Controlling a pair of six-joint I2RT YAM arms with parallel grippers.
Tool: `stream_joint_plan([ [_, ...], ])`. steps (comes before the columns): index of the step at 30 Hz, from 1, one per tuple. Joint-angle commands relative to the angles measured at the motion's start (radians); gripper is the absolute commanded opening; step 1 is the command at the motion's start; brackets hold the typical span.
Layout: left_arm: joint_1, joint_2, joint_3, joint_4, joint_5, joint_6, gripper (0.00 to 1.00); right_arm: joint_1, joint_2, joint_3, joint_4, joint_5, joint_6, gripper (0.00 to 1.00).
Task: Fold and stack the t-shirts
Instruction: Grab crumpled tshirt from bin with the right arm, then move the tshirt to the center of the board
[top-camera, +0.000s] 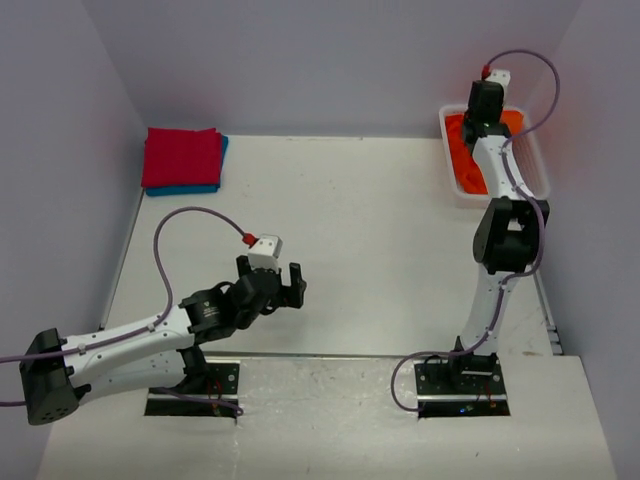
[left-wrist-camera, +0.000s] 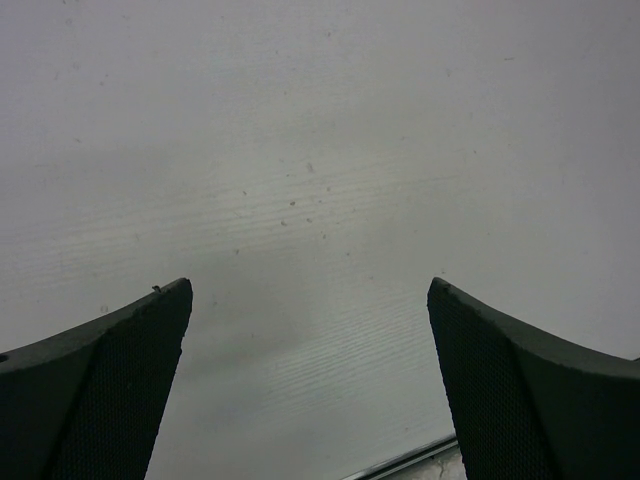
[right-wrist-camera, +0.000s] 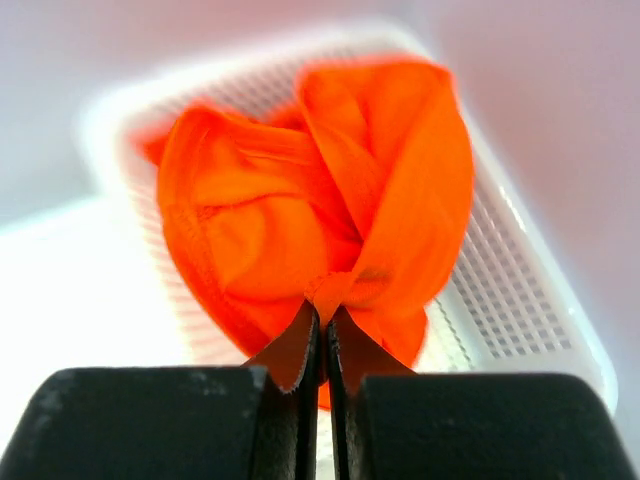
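A bright orange t-shirt (right-wrist-camera: 330, 200) lies bunched in the white mesh basket (right-wrist-camera: 520, 300) at the far right of the table. My right gripper (right-wrist-camera: 323, 312) is shut on a pinch of its cloth, jaws pressed together. From above, the right gripper (top-camera: 487, 127) reaches over the basket (top-camera: 533, 160), where the orange t-shirt (top-camera: 467, 168) shows. A folded crimson red t-shirt (top-camera: 181, 157) rests on a folded blue t-shirt (top-camera: 215, 186) at the far left corner. My left gripper (top-camera: 285, 285) hovers open over bare table near the front, nothing between its fingers (left-wrist-camera: 120, 390).
Lavender-grey walls close in the table (top-camera: 350, 230) on the left, back and right. A metal seam runs along the table's near edge (left-wrist-camera: 410, 458) by the arm bases. The right arm's purple cable (top-camera: 535, 70) loops above the basket.
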Motion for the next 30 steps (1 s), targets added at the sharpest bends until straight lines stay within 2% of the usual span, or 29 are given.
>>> stream_joint_plan([
  [1, -0.007, 0.006, -0.011, 0.022, -0.024, -0.051, 1.00, 0.071, -0.163, 0.081, 0.066, 0.029, 0.035, 0.00],
  [4, -0.007, 0.024, 0.007, -0.003, -0.080, -0.095, 1.00, 0.134, -0.219, 0.146, 0.071, 0.032, 0.009, 0.00],
  [6, -0.006, 0.075, 0.067, -0.073, -0.143, -0.137, 1.00, 0.155, -0.216, 0.304, 0.007, 0.015, -0.008, 0.00],
  [9, 0.022, 0.196, 0.160, -0.184, -0.240, -0.165, 1.00, 0.234, -0.259, 0.479, 0.003, 0.013, -0.151, 0.00],
  [11, 0.063, 0.233, 0.190, -0.161, -0.232, -0.119, 1.00, 0.277, -0.284, 0.473, 0.038, 0.010, -0.211, 0.00],
  [12, 0.088, 0.245, 0.196, -0.138, -0.223, -0.094, 1.00, 0.298, -0.346, 0.461, 0.058, 0.018, -0.263, 0.00],
  [13, 0.156, 0.255, 0.198, -0.100, -0.196, -0.056, 1.00, 0.319, -0.377, 0.449, 0.072, 0.017, -0.281, 0.00],
  [14, 0.195, 0.271, 0.207, -0.046, -0.097, -0.003, 1.00, 0.353, -0.408, 0.441, 0.078, 0.014, -0.288, 0.00],
  [16, 0.276, 0.285, 0.227, -0.006, -0.039, 0.029, 1.00, 0.377, -0.480, 0.456, 0.060, -0.008, -0.275, 0.00],
  [20, 0.327, 0.339, 0.325, -0.041, -0.054, 0.084, 1.00, 0.445, -0.592, 0.472, 0.028, -0.010, -0.295, 0.00],
  [23, 0.420, 0.373, 0.408, -0.106, 0.010, 0.098, 1.00, 0.469, -0.678, 0.464, -0.003, 0.026, -0.316, 0.00],
  [27, 0.531, 0.371, 0.463, -0.147, 0.065, 0.113, 1.00, 0.470, -0.811, 0.362, -0.003, 0.038, -0.331, 0.00],
  [30, 0.557, 0.344, 0.486, -0.173, 0.048, 0.119, 1.00, 0.470, -0.879, 0.308, 0.000, 0.064, -0.379, 0.00],
])
